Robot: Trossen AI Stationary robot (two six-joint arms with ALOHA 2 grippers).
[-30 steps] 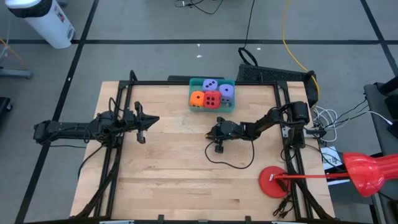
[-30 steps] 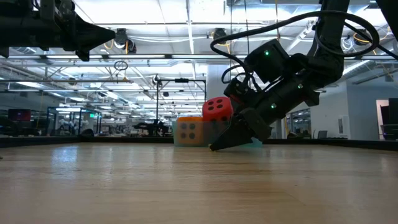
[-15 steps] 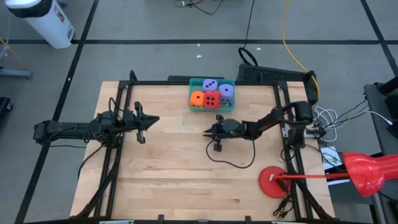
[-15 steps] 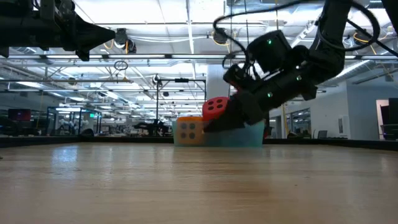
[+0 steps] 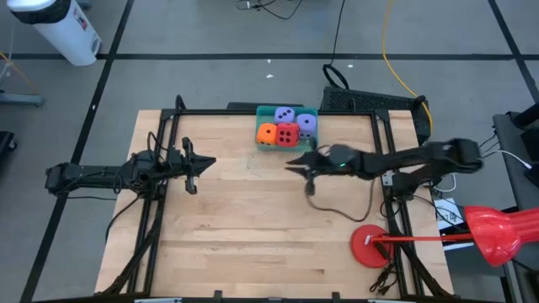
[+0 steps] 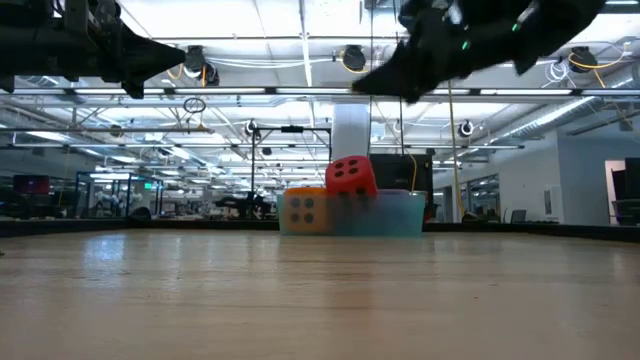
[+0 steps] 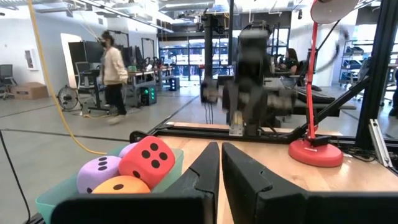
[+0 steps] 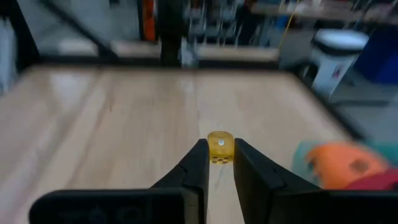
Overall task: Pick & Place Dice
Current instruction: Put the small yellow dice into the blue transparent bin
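My right gripper [image 8: 215, 163] is clenched on a small yellow die [image 8: 219, 147], pinched between the two fingertips, and I hold it raised above the table [image 5: 244, 227] rather than down on the wood. One pale pip faces my wrist camera and a few dark ones sit on the face below; a cube has no long axis, but its flat faces lie square against my pads, so it looks level in the grasp.

Beside my fingertips, well off to the right in my wrist view, is the teal bin [image 5: 287, 126], holding the orange die [image 5: 266, 132], the red die [image 5: 288, 133] and two lavender dice [image 5: 296, 118]. From table height the red one rides higher than the rest, perched on top.

I judge the pick done and the carry under way: four soft dice already rest in the bin, and the yellow one has yet to be placed. Whether it belongs in that bin I can only guess, as the view is blurred.

Across the table, well away from me, my left gripper [image 7: 220, 163] waits, fingers nearly together, gripping nothing.
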